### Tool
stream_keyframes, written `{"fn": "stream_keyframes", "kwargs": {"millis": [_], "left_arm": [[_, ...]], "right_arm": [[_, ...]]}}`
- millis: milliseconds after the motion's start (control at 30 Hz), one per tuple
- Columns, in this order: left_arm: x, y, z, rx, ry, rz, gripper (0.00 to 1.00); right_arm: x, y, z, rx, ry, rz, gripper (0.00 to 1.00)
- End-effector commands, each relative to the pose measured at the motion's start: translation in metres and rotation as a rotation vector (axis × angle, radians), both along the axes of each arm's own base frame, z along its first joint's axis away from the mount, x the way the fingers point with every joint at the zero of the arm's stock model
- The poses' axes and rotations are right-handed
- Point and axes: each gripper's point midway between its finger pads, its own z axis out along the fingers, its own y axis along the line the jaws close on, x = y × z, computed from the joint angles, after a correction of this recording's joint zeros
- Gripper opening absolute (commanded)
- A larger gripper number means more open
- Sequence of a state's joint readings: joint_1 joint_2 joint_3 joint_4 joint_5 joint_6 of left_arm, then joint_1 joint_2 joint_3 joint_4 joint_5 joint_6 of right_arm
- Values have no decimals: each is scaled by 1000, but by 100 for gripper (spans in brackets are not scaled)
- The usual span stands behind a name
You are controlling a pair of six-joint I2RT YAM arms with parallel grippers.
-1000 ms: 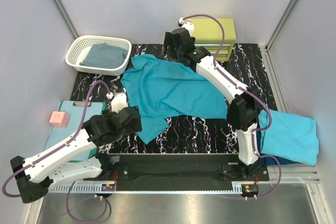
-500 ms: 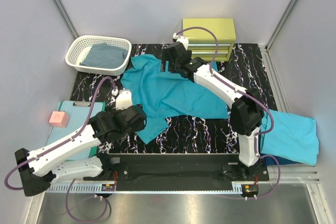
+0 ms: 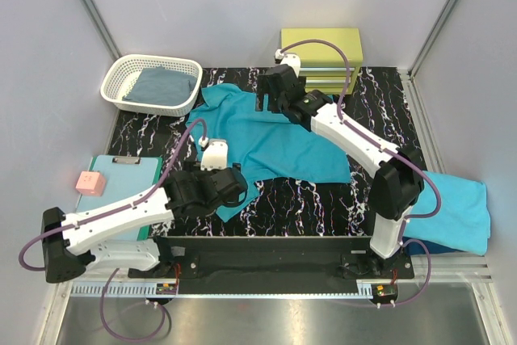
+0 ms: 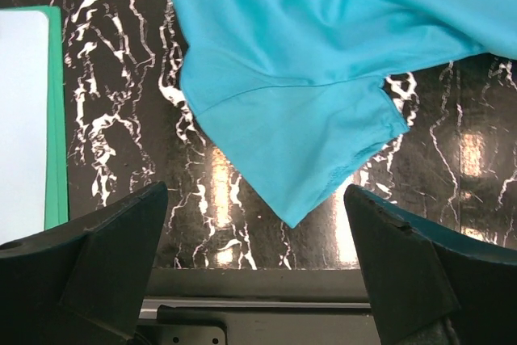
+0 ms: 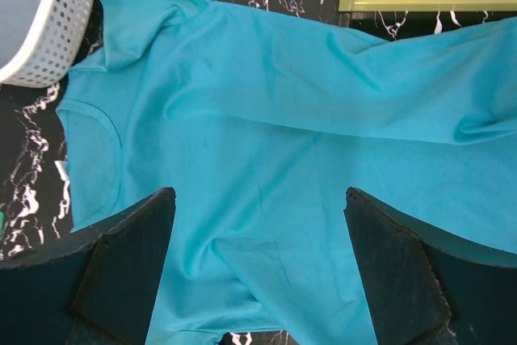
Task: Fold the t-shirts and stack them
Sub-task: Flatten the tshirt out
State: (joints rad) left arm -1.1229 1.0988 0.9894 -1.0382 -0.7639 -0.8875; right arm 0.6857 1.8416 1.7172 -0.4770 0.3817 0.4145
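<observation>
The teal t-shirt lies spread and wrinkled on the black marbled table. My left gripper hovers open above the shirt's near left corner. The left wrist view has that gripper empty, its fingers wide apart over the corner. My right gripper hangs open over the shirt's far edge. In the right wrist view it is above the shirt, holding nothing. A lighter turquoise t-shirt lies folded at the right edge, over something dark blue.
A white basket with a grey-blue cloth stands at the back left. A yellow-green drawer box is at the back. A mint-green clipboard and a pink cube lie at the left. The table's near rail is close below my left gripper.
My left arm has swung right and forward to the shirt's near left corner. My right gripper has come nearer from the drawer box, over the shirt's far edge. The shirt has not moved.
</observation>
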Motion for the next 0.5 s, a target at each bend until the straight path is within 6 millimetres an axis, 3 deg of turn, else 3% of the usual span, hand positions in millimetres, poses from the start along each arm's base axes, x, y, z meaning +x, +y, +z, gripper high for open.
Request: {"fn": "stream_keyframes", "kwargs": {"millis": [0, 333, 467], "left_arm": [[9, -17, 21, -46, -77, 0, 97], [4, -22, 28, -72, -61, -9, 97], [-6, -35, 39, -112, -42, -41, 96]], "right_arm": [[-7, -8, 13, -14, -28, -5, 94], [-1, -8, 7, -33, -26, -19, 94], [9, -13, 3, -33, -43, -91, 94]]}}
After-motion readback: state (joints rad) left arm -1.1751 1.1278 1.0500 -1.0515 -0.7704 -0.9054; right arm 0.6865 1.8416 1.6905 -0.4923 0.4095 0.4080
